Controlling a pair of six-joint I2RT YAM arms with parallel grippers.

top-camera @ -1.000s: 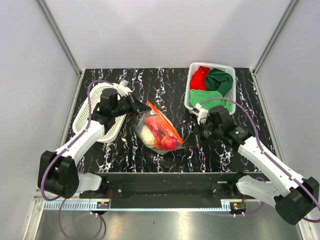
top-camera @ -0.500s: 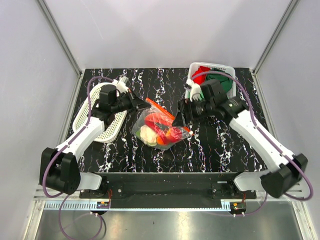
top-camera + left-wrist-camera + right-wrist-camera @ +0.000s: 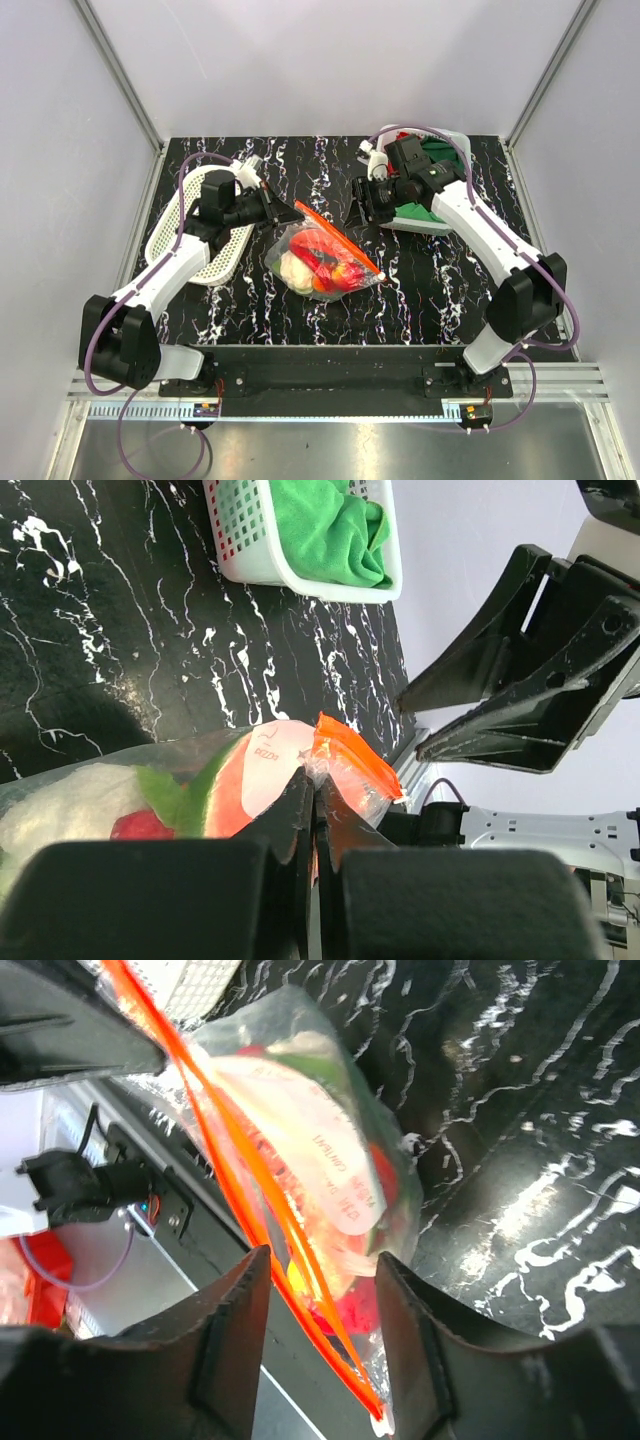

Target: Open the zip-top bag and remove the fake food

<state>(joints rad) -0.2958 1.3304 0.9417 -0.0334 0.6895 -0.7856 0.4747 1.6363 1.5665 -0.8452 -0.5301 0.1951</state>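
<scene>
Pinching the zip-top bag (image 3: 340,243) of fake food (image 3: 318,264) at its corner, the left gripper (image 3: 312,788) faced the right gripper (image 3: 356,215), spread wide nearby.

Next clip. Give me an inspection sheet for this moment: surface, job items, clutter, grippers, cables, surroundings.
Surface: black, white-veined table; no spills seen.
Job's things: zip-top bag hangs from the left gripper above mid-table, with its orange-red zip strip facing the right arm. The fake food is inside it.
Clutter: white mesh basket at left, partly under the left arm. A second basket at right holds a green cloth.
Grippers: left gripper shut on the bag's corner beside the strip. Right gripper open, near the strip; top view shows it apart from the bag.
Cables: purple cable loops over the left arm, another over the right wrist; neither touches the bag.
Surroundings: plain grey walls; nothing else seen.
</scene>
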